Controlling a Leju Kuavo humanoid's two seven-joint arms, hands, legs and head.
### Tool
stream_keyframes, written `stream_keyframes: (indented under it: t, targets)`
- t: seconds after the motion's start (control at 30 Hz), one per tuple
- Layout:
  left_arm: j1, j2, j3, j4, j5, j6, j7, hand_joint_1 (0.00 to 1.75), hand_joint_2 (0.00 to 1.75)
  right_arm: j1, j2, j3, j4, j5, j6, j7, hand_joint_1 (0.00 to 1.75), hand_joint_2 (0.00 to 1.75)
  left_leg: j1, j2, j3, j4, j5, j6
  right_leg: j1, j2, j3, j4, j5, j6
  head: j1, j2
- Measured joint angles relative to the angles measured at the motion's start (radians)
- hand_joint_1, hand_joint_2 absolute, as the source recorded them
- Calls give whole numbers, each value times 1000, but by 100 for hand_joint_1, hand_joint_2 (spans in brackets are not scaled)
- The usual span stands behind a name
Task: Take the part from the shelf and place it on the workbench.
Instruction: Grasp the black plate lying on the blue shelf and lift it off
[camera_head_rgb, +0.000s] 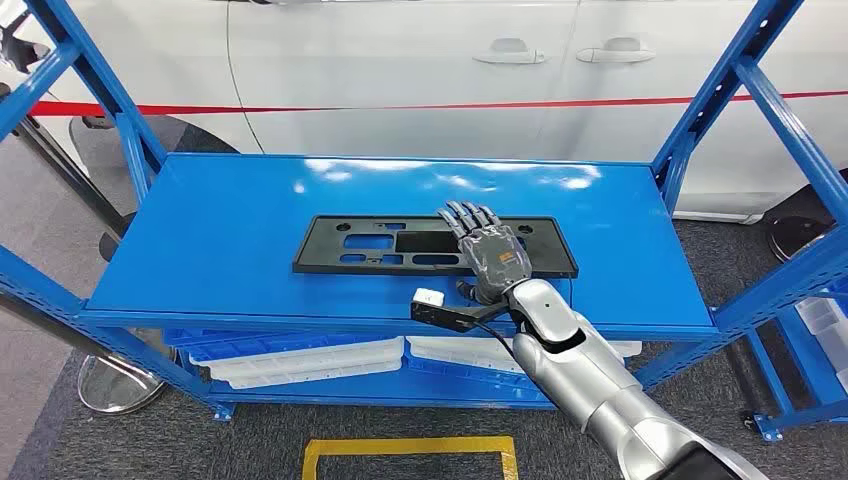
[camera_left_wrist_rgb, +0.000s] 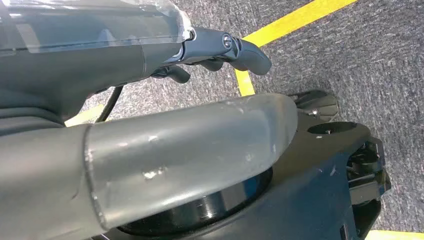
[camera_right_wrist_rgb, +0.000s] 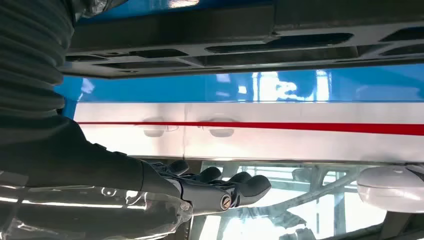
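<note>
The part (camera_head_rgb: 400, 245), a flat black plastic frame with cut-outs, lay on the blue shelf (camera_head_rgb: 220, 240), near the middle and towards the near edge. The right hand (camera_head_rgb: 485, 245) reached over the right half of the part, palm down, fingers stretched out and apart above it; whether they touched it could not be told. It held nothing. In the right wrist view the part (camera_right_wrist_rgb: 240, 50) showed as a dark perforated frame across the top of the picture. The left hand (camera_left_wrist_rgb: 220, 50) hung over grey carpet (camera_left_wrist_rgb: 360, 55) with yellow tape (camera_left_wrist_rgb: 290, 22), fingers loosely extended, holding nothing. A white car (camera_head_rgb: 400, 70) stood beyond the shelf.
</note>
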Motion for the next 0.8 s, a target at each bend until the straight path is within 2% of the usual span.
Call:
stream_keyframes:
  t: [0.43, 0.47, 0.57, 0.6, 0.63, 0.7, 0.8]
  targets:
    - [0, 0, 0, 0, -3, 2, 5, 0, 0, -26, 2, -13, 155, 52, -28, 6, 0, 175, 0, 0, 0, 0, 0, 0, 0, 0, 0, 0, 0, 0, 0, 0]
    - [0, 0, 0, 0, -3, 2, 5, 0, 0, -29, 2, -15, 167, 57, -27, 9, 10, 175, 0, 0, 0, 0, 0, 0, 0, 0, 0, 0, 0, 0, 0, 0]
    - [0, 0, 0, 0, -3, 4, 6, 0, 0, -39, 2, -19, 194, 71, -21, 23, 106, 175, 0, 0, 0, 0, 0, 0, 0, 0, 0, 0, 0, 0, 0, 0]
    - [0, 0, 0, 0, -3, 4, 6, 0, 0, -41, 2, -20, 203, 75, -19, 29, 133, 175, 0, 0, 1, 0, 0, 0, 0, 0, 0, 0, 0, 0, 0, 0]
    - [0, 0, 0, 0, -3, 4, 6, 0, 0, -42, 2, -22, 211, 81, -16, 35, 142, 175, 0, 0, 1, 0, 0, 0, 0, 0, 0, 0, 0, 0, 0, 0]
    - [0, 0, 0, 0, -2, 5, 6, 0, 0, -43, 2, -25, 225, 93, -12, 50, 149, 175, 0, 0, 1, 0, 0, 0, 0, 0, 0, 0, 0, 0, 0, 0]
    - [0, 0, 0, 0, -1, 7, 8, 0, 0, -44, 2, -31, 245, 105, -10, 62, 142, 175, 0, 0, 1, 0, 0, 0, 0, 0, 0, 0, 0, 0, 0, 0]
